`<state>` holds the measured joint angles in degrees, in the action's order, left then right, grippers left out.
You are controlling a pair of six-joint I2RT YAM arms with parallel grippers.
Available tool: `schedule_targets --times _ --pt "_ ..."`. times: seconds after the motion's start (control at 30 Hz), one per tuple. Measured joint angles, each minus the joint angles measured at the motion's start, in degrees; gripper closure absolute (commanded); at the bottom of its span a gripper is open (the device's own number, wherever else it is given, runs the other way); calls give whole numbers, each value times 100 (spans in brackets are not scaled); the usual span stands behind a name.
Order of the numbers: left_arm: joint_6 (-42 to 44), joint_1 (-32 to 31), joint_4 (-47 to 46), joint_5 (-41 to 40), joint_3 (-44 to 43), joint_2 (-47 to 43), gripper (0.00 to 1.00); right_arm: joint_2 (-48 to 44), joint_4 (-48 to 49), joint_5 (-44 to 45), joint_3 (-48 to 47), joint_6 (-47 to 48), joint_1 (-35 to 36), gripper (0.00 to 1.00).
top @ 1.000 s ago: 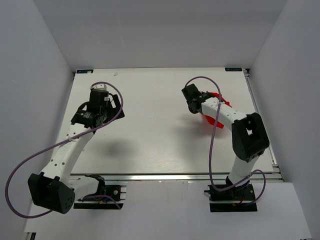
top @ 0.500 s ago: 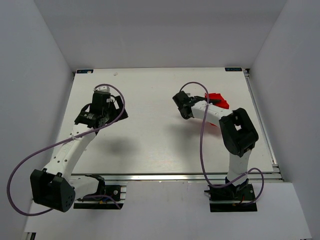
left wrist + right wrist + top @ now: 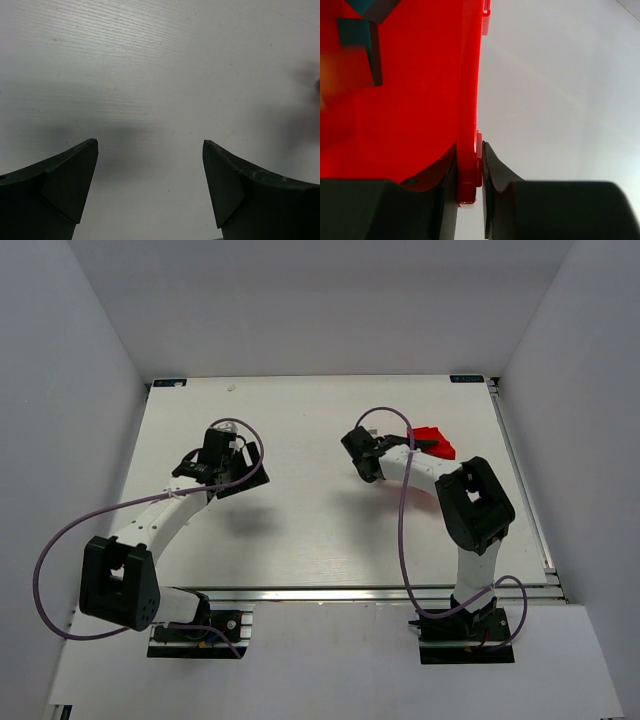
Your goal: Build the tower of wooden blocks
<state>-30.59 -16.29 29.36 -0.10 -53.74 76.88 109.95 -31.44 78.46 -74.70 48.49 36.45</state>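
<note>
**Right gripper clamped on the red bin's wall; left gripper wide open over bare table**

Your right gripper [image 3: 470,152] is narrowed onto the upright wall of the red bin [image 3: 420,100]. In the right wrist view one finger sits inside the bin and the other outside, both pressed against the rim with the red plastic pinched between them.

The bin's inside fills the space to the left of those fingers. A teal block [image 3: 361,47] lies in it, up and away from the inner finger. A second teal piece [image 3: 370,5] shows at the very top edge, cut off by the frame. A blurred orange-tan patch [image 3: 330,75] sits at the far left edge, too soft to name. These are the only pieces of the wood block tower you can see, and they lie inside the bin, close to one another. To the right of the outer finger there is only the pale table [image 3: 560,100].

Your left gripper [image 3: 150,150] stands wide, its two dark fingers well apart. Between and ahead of them is only table surface with a soft shadow. From above, this gripper is well apart from the bin.
</note>
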Motion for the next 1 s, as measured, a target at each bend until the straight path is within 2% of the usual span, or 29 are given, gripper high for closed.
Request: schedule_targets --times 0.27,0.4,0.47,0.83,1.0 --pt "33 -9 -616 501 184 334 10 35 17 122 35 0 63 100" --pt "74 -24 -756 643 184 619 8 37 17 140 35 2 81 100" --pt "94 -31 -776 702 184 654 2 44 17 164 37 20 94 100" --pt "120 -33 -999 925 184 656 2 162 162 522 131 411 446 100" --pt "120 -33 -1040 999 186 651 2 367 -179 645 -74 306 634 100"
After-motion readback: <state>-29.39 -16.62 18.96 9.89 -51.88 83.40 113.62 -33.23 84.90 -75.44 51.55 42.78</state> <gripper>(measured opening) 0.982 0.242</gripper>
